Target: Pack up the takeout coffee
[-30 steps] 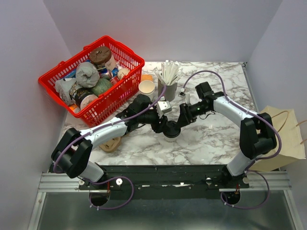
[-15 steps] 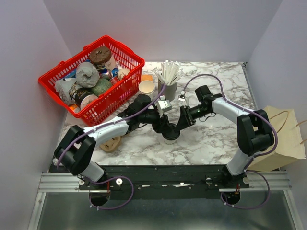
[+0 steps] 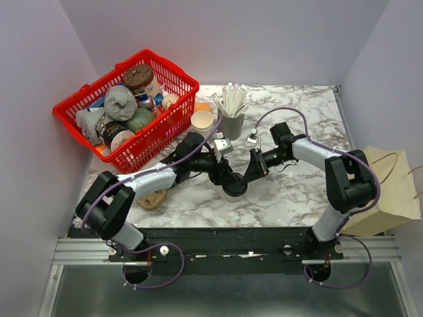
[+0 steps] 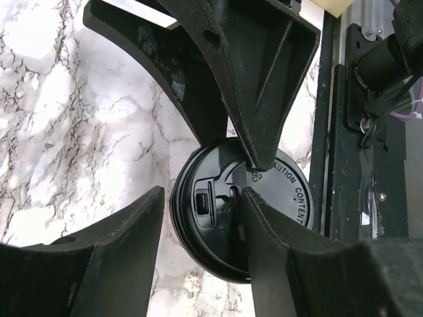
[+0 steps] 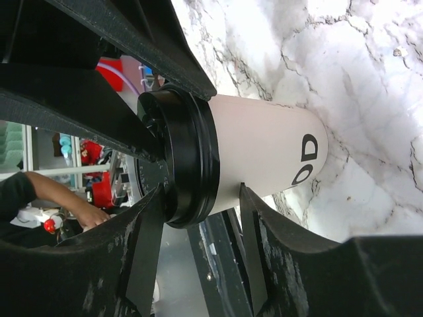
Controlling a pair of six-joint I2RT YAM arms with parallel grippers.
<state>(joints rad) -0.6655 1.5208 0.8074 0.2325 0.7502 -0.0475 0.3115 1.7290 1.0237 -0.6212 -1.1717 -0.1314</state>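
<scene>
A lidded coffee cup point(image 3: 235, 191) stands upright near the tabletop's point(image 3: 297, 191) front middle. The right pincer point(image 5: 198, 195) straddles the lid's edge, one finger over the lid's top. The left pincer point(image 4: 203, 198) sits above the lid. Both have fingers apart; whether either clamps the cup is unclear.

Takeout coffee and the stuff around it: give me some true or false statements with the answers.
The takeout coffee stands upright on the table. True.
Its lid is white. False: the lid is black.
The left tool and the right tool are both close by it. True.
The red basket holds nothing. False: the red basket is piled with things.
</scene>
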